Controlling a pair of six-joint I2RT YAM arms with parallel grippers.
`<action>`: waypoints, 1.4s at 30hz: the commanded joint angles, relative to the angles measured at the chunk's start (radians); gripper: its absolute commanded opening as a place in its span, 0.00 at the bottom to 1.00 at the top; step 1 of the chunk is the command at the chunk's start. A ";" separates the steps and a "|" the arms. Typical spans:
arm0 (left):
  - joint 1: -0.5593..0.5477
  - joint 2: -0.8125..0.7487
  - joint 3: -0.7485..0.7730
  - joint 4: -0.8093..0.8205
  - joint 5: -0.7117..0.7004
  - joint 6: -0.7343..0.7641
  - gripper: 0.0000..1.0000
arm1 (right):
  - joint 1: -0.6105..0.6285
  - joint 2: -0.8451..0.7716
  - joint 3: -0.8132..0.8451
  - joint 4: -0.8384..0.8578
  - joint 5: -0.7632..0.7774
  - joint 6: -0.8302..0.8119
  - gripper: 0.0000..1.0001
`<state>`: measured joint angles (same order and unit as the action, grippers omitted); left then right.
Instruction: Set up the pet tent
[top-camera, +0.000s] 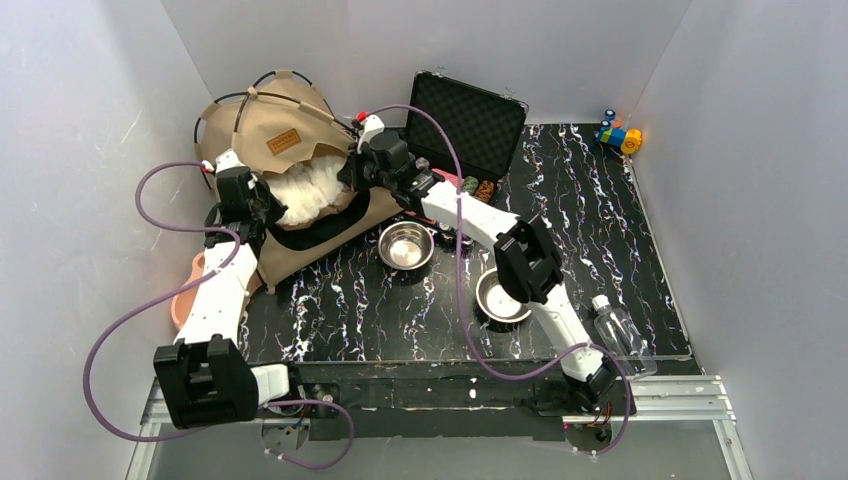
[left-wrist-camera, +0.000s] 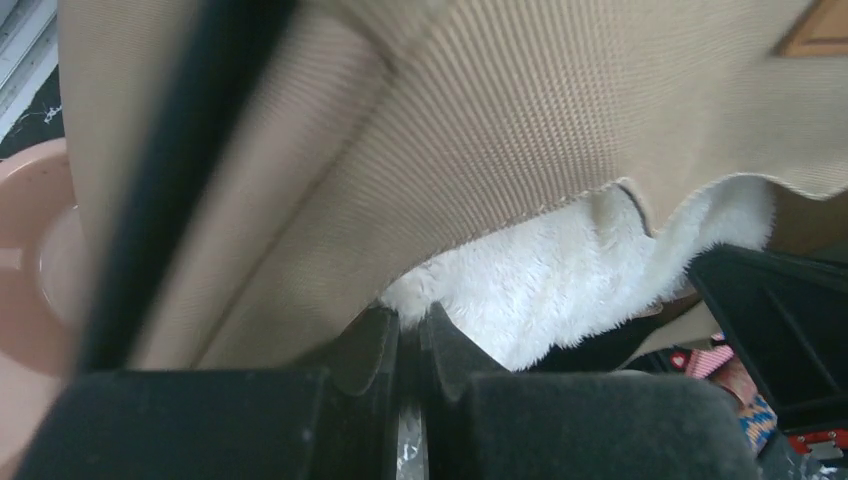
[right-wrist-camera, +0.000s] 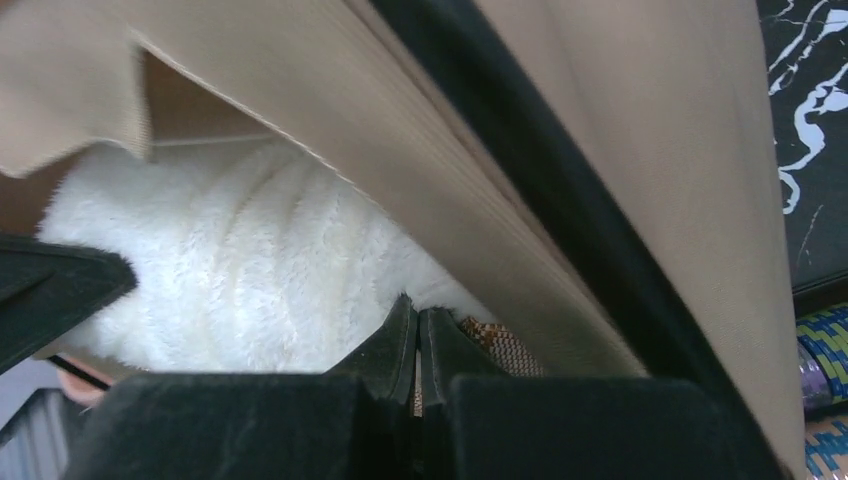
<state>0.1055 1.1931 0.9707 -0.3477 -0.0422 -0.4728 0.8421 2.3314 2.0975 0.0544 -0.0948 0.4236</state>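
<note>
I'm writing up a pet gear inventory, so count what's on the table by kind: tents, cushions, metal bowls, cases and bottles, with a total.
Pet tent: 1
White cushion: 1
Metal bowls: 2
Black case: 1
Clear bottle: 1
Total: 6

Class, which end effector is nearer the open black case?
Right. The right end effector is at the pet tent edge nearest the open black case; the left end effector is at the tent's opposite side, farther away.
</note>
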 joint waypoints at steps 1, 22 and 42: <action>-0.001 0.060 0.015 0.100 -0.025 0.047 0.00 | 0.042 0.054 0.066 0.025 0.138 -0.038 0.01; -0.001 -0.131 0.157 -0.459 -0.087 0.095 0.98 | 0.047 -0.216 -0.138 -0.127 -0.072 -0.090 0.65; 0.166 -0.212 -0.071 -0.324 -0.055 0.029 0.98 | 0.084 -0.558 -0.663 -0.064 -0.121 -0.004 0.66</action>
<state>0.2657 0.9546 0.9016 -0.7414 -0.0906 -0.4500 0.9150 1.8210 1.4891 -0.0433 -0.2455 0.3897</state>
